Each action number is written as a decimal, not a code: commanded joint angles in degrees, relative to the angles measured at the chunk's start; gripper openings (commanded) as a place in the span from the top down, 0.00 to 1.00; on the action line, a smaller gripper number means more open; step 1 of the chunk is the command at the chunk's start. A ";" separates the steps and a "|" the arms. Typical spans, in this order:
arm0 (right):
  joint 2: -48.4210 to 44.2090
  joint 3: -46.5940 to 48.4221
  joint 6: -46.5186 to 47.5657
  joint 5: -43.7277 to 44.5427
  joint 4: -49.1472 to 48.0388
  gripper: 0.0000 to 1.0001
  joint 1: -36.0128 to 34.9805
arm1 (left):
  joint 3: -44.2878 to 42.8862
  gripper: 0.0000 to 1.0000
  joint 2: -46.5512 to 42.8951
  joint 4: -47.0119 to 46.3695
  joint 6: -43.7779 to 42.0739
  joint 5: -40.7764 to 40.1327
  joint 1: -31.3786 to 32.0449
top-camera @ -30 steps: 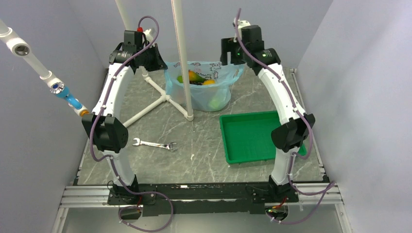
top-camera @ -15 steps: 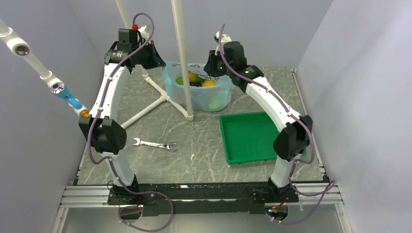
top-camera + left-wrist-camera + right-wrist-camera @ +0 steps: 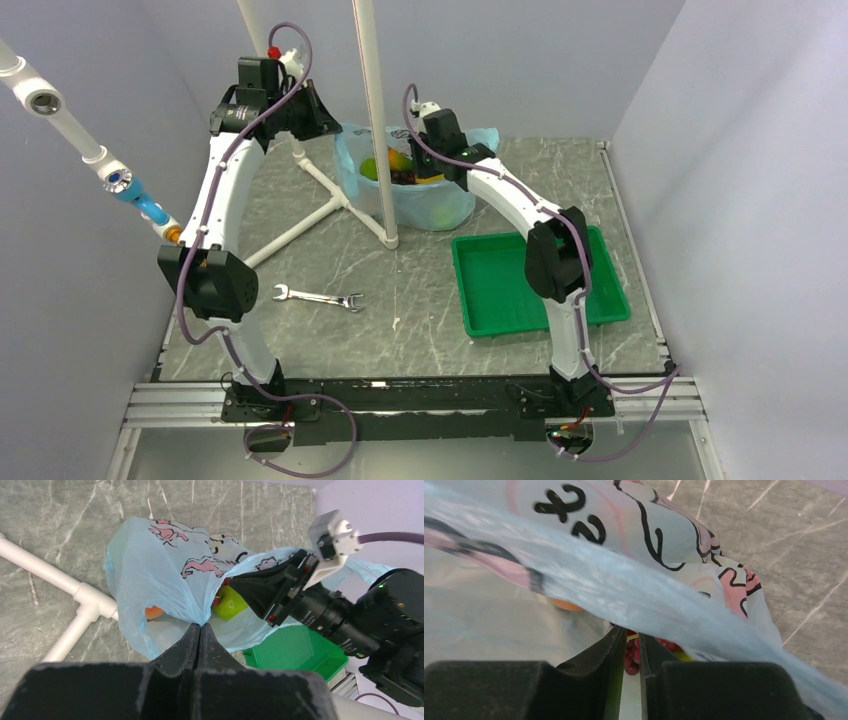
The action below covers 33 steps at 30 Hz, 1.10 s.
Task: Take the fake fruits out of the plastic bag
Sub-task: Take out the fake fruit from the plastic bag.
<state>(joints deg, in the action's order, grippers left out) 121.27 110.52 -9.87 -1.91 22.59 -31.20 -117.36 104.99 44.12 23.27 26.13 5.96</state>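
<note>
Our left gripper (image 3: 200,629) pinches the rim of the plastic bag (image 3: 150,565), far on the table (image 3: 420,300). Our right gripper (image 3: 631,641) sits inside, jaws nearly together at the grape bunch (image 3: 631,662); we cannot tell whether it grips.

Left gripper (image 3: 200,630) had its jaws pinched tight on a gathered fold of the plastic bag (image 3: 160,580), the thin light-blue one with pink and black doodles on it. A green fruit (image 3: 228,603) sat in the bag's open mouth with a sliver of the dark red grape bunch (image 3: 216,600) right beside it, and an orange fruit (image 3: 153,612) glowed through the plastic on the left. The right gripper (image 3: 242,587) was poking in from the right, tips showing in the bag's mouth. Green tray (image 3: 295,652) sat just in front of the bag, and a white pipe tee (image 3: 85,597) lay on the grey marbled table (image 3: 60,520).
</note>
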 commanded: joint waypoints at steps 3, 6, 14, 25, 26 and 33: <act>-2.68 -8.46 3.43 1.58 -3.23 0.78 -2.35 | 1.68 1.00 -3.31 -2.61 -0.29 -2.66 -0.33; -11.00 -22.73 0.33 -1.38 -10.38 0.74 -3.74 | 3.68 1.00 -3.29 -3.17 -0.95 -3.20 -0.33; -18.94 -33.31 -3.82 -3.03 -11.35 0.71 -3.99 | 11.61 1.00 -6.65 -7.63 -0.27 0.04 -0.33; -9.30 -15.82 -0.90 10.78 -7.65 0.48 -4.17 | 14.34 1.00 -8.27 -9.45 0.68 4.01 0.53; -8.11 -14.77 -1.58 11.51 -7.73 0.47 -4.21 | 14.35 1.00 -8.30 -9.34 0.54 4.03 0.87; -5.52 -17.39 -1.09 15.90 -8.89 0.48 -4.04 | 14.54 1.00 -8.05 -8.48 -1.18 2.56 2.10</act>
<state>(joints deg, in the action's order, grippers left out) 114.80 94.76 -11.60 8.51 14.17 -35.33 -102.94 99.11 37.12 23.31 28.23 7.40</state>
